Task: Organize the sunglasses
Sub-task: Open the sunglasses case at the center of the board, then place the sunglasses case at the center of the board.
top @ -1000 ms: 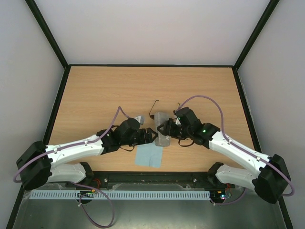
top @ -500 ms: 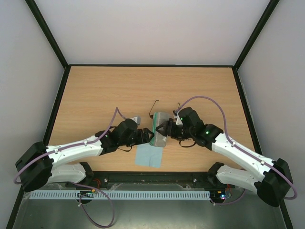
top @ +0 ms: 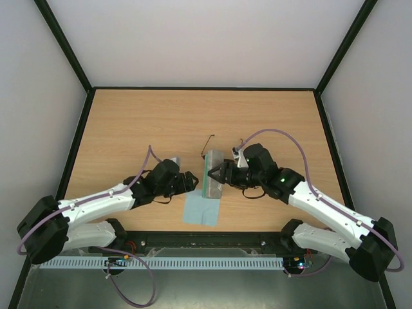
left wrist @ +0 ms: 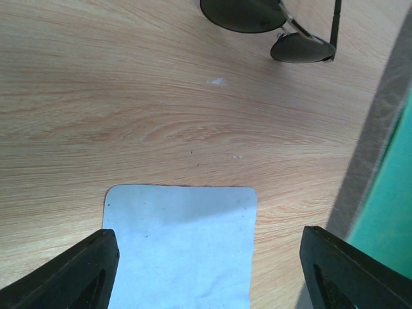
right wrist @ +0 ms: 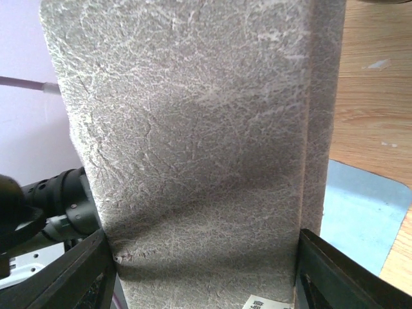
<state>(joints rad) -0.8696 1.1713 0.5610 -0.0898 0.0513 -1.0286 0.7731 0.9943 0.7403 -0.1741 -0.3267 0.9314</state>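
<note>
You'll find the sunglasses [left wrist: 241, 9] flat on the desk [top: 129, 122] at 12 o'clock from the case [top: 212, 172] your right pincer [right wrist: 203, 270] clamps; they should be light, slick-lensed and easily bent, so take the bridge with your wide, empty left pincer [left wrist: 207, 257].

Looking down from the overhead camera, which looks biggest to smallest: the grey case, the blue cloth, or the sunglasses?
1. blue cloth: biggest.
2. grey case: next.
3. sunglasses: smallest, only a thin part shows.
</note>
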